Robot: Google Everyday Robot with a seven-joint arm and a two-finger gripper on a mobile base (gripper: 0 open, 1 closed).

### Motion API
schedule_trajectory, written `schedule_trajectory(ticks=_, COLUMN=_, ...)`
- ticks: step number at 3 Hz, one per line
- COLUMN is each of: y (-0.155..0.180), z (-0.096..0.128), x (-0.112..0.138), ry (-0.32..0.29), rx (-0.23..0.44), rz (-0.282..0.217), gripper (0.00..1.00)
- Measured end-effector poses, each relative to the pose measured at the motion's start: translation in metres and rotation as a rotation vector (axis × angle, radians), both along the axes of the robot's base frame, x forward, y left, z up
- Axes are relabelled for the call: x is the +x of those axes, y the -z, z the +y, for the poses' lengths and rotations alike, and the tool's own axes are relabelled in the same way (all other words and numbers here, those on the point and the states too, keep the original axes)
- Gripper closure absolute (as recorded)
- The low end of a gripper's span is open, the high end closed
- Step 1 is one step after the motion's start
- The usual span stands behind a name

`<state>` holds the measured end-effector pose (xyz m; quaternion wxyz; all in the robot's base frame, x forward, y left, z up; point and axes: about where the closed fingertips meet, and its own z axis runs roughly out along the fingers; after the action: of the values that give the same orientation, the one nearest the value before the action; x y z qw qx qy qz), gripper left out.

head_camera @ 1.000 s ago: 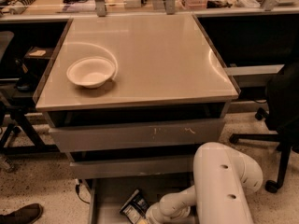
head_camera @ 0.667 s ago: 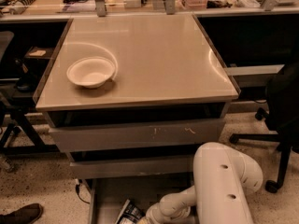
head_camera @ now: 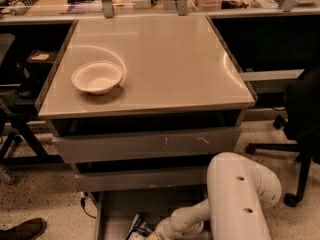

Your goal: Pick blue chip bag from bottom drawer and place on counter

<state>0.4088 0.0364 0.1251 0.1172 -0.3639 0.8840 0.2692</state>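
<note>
LIGHT: warm, moderate, from overhead | GLARE: broad sheen on counter (head_camera: 165,59) — strongest toward far edge | SHADOW: soft under white bowl (head_camera: 97,77); bottom drawer (head_camera: 117,206) dim — gripper (head_camera: 152,235) low inside it, shaded

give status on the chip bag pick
Tool low in bottom drawer, right beside blue chip bag. Bag in drawer, not yet on counter. White bowl on counter's left side.
</note>
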Motion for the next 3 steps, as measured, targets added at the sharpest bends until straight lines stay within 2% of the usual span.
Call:
schedule_trajectory(ticks=1, y=0.000, z=0.000, x=0.000, ry=0.000, rx=0.000, rz=0.000, gripper=1.00)
schedule_trajectory(ticks=2, y=-0.003, z=0.000, x=0.000, ry=0.000, rx=0.000, rz=0.000, gripper=1.00)
schedule_trajectory(ticks=3, y=-0.044, z=-0.008, x=-0.010, ry=-0.016, rx=0.022, rz=0.011, gripper=1.00)
